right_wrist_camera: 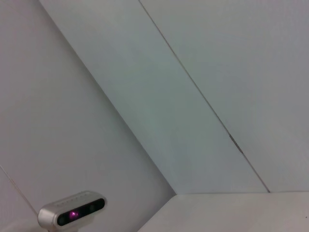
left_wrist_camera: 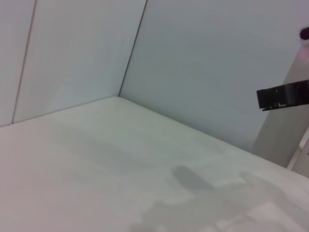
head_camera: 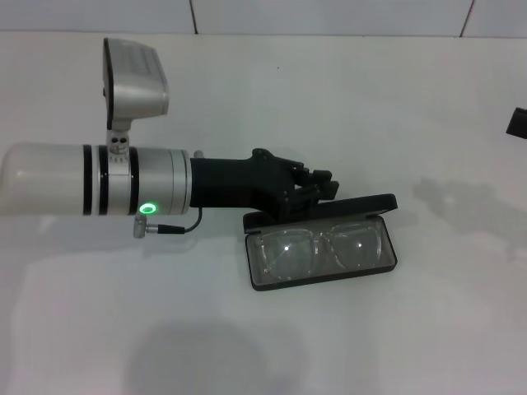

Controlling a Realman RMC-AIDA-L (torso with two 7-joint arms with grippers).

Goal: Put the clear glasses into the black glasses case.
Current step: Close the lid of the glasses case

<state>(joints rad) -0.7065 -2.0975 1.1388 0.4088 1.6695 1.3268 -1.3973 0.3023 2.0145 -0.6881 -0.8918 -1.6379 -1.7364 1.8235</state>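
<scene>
The black glasses case (head_camera: pixel 323 278) lies open on the white table, right of centre in the head view. Its lid (head_camera: pixel 346 206) stands raised along the far side. The clear glasses (head_camera: pixel 319 247) lie inside the case, lenses up and lengthwise. My left gripper (head_camera: pixel 310 194) reaches in from the left and sits near the middle of the lid, touching or almost touching it. A small black part of my right gripper (head_camera: pixel 517 123) shows at the right edge, far from the case.
The white table (head_camera: pixel 263 346) runs back to a white tiled wall (head_camera: pixel 329 16). A black part of my right gripper shows at the right in the left wrist view. A small grey camera (right_wrist_camera: pixel 72 212) shows in the right wrist view.
</scene>
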